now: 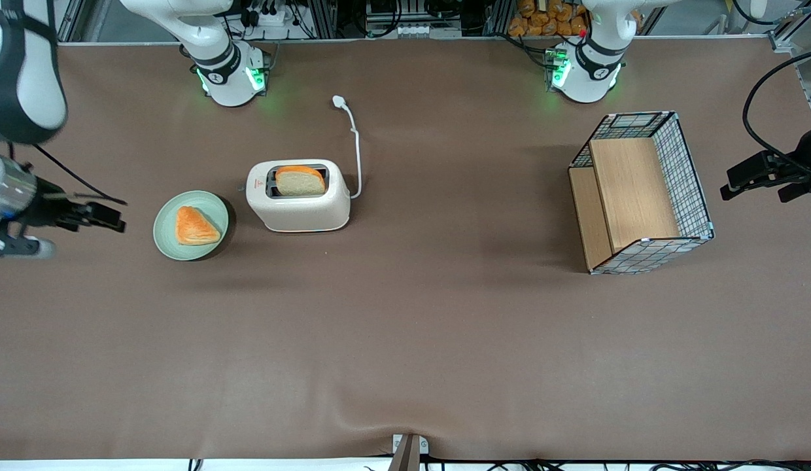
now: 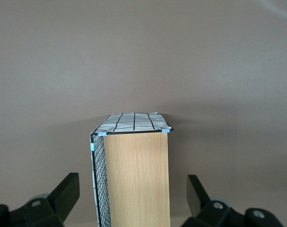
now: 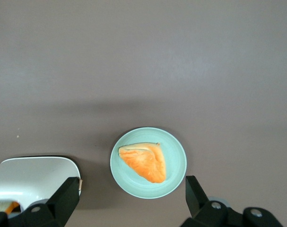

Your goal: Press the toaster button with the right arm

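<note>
The cream-white toaster (image 1: 299,196) stands on the brown table with a bread slice (image 1: 300,180) in its top slot. Its toaster button (image 1: 241,190) is a tiny grey stub on the narrow end face that faces the plate. The right arm's black gripper (image 1: 121,219) hovers at the working arm's end of the table, beside the plate and well apart from the toaster. It is open with nothing between its fingers. In the right wrist view the gripper (image 3: 132,201) shows its fingers wide apart, with the toaster (image 3: 37,177) and its button (image 3: 80,186) close to one finger.
A pale green plate (image 1: 163,229) holding an orange pastry (image 1: 195,226) lies between the gripper and the toaster. The toaster's white cord (image 1: 357,150) runs toward the arm bases. A wire-and-wood basket (image 1: 641,193) stands toward the parked arm's end.
</note>
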You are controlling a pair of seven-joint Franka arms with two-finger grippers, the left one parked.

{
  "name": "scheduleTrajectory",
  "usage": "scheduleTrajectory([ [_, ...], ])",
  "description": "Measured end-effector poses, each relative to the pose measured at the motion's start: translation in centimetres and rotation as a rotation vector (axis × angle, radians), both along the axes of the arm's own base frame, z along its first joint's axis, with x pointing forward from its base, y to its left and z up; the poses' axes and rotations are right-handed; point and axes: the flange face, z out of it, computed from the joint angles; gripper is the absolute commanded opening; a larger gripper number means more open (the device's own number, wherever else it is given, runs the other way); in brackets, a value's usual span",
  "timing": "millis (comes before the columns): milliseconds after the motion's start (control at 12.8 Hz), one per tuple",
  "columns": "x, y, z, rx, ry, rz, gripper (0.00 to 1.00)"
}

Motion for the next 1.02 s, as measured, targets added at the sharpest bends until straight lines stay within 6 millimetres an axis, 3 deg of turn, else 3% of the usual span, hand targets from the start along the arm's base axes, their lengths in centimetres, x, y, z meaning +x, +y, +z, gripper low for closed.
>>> scheduleTrajectory([
  [234, -2.4, 0.1, 4.1, -0.003, -0.02, 0.047, 1.0],
  [469, -3.8, 1.3, 5.2, 0.003, 0.031, 0.01, 1.0],
  [781, -4.0, 3.0, 8.4, -0.004, 0.026, -0.012, 1.0],
  [1016, -3.9, 3.1, 9.5, -0.008, 0.008, -0.009, 1.0],
])
